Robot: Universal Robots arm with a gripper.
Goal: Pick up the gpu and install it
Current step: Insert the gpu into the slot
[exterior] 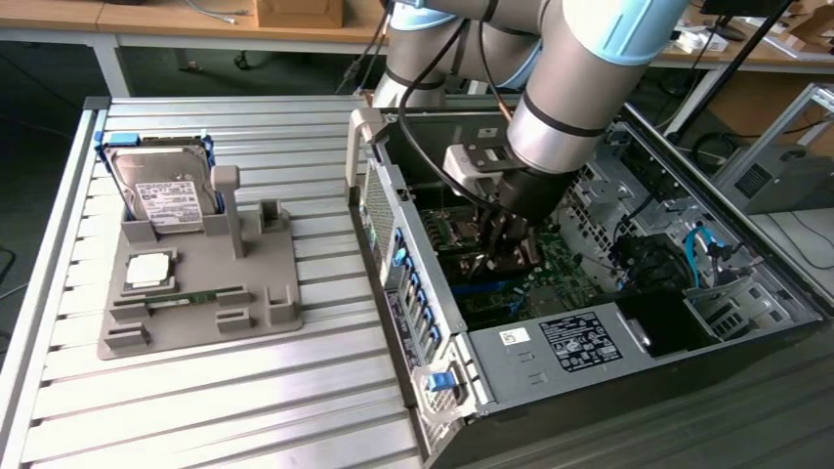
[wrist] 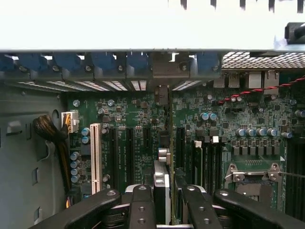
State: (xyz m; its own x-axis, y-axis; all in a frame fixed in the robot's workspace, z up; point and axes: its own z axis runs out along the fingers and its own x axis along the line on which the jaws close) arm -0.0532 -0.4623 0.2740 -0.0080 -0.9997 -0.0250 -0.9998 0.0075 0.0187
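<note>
The end effector point(wrist: 170, 206) is clenched on the gpu point(wrist: 170, 125), holding it edge-on just above the expansion slots of the green motherboard point(wrist: 128, 114) inside the open computer case point(exterior: 521, 376).

In the exterior view, the case lies on a slatted metal surface point(exterior: 234, 415). At nine o'clock from the case stands a grey holder point(exterior: 195, 318) with a hard drive point(exterior: 163, 191) upright in it. Beyond the surface, toward twelve o'clock, are wooden desks point(exterior: 156, 18) with a cardboard box point(exterior: 300, 12). At three o'clock there is an aluminium frame point(exterior: 782, 132).
</note>
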